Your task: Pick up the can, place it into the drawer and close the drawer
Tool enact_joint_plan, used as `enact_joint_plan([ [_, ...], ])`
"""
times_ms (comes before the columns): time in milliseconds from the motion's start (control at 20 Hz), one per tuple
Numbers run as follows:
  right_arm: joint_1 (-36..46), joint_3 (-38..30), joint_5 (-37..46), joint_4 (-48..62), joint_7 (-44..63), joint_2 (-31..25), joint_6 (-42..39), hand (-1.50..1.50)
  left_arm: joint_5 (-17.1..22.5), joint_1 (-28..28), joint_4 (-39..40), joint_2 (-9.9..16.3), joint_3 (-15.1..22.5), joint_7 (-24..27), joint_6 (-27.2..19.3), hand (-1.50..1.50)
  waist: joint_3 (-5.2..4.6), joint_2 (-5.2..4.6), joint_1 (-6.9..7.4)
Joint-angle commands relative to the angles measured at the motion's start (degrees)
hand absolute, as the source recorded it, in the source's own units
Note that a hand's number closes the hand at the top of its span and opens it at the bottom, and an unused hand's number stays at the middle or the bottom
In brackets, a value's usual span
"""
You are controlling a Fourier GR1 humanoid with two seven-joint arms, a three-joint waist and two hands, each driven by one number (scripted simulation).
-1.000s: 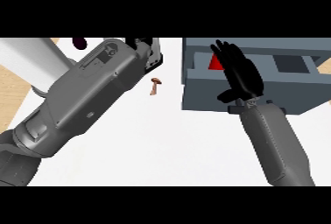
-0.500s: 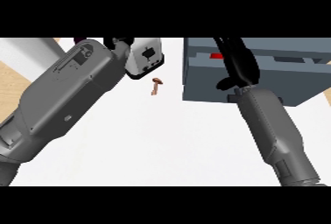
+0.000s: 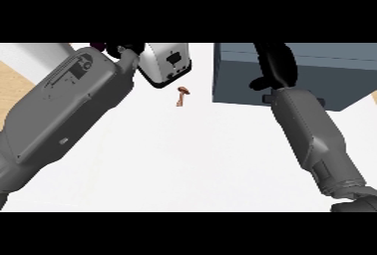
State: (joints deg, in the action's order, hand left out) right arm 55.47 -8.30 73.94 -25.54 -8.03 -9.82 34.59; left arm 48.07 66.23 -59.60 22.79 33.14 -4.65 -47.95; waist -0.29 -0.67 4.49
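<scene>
currently the head view looks steeply down on a white counter top [image 3: 199, 164]. a blue-grey drawer unit [image 3: 243, 79] sits at the upper right of the counter, and only its flat grey faces show; its inside is not visible.

right arm: the grey right forearm [image 3: 313, 137] enters from the lower right edge and runs up toward the drawer unit. the black right hand [image 3: 274, 67] lies against the grey face of the drawer unit, with its fingers pointing toward the top edge of the view. the fingertips are cut off by that edge, so whether this hand is extended or curled cannot be told. nothing shows inside it.

left arm: the grey left forearm [image 3: 63, 109] enters from the lower left and fills much of the left side. the black left hand [image 3: 121, 50] shows only in part at the top edge, next to a white box-shaped part [image 3: 165, 63] with a dark panel. its finger posture cannot be told.

a small brown object [image 3: 182, 95] lies on the counter between the two arms, just below the white part.

a strip of wood-coloured surface [image 3: 18, 79] shows at the left edge.

task item: the can is not visible in this view, so its position cannot be told.
</scene>
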Motion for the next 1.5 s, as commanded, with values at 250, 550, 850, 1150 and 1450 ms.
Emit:
enact_joint_plan([
  [250, 9.85, -2.5, 0.92, 9.61, 2.67, -2.25, 2.93, -1.5, -1.86, -1.62, -4.27, 0.62, -0.24, -1.15, -1.57, -1.5, 0.41, -1.28, 1.57],
  [550, 12.13, -3.27, 1.2, 12.06, 2.66, -5.56, 3.21, -1.5, -2.28, -1.72, -7.21, 3.93, -0.45, -3.45, 0.3, -1.5, 0.47, -1.36, 2.13],
  [850, 16.16, -5.44, -1.84, 14.45, -2.03, -4.21, -3.79, -1.5, -2.42, -4.06, -10.14, 4.04, -0.32, -4.26, 0.03, -1.5, 0.45, -1.13, 2.49],
  [1150, 16.52, -18.57, -16.56, 13.77, -10.07, -1.76, -10.15, -1.5, -2.69, -4.96, -12.19, 4.89, -0.1, -5.15, -0.96, -1.5, 0.68, -0.8, 2.8],
  [1450, 15.65, -25.32, -23.55, 13.84, -15.78, -2.21, -13.62, -1.5, -3.99, -6.88, -13.54, 3.6, 0.95, -4.49, -2.59, -1.5, 0.57, -1.4, 2.2],
])
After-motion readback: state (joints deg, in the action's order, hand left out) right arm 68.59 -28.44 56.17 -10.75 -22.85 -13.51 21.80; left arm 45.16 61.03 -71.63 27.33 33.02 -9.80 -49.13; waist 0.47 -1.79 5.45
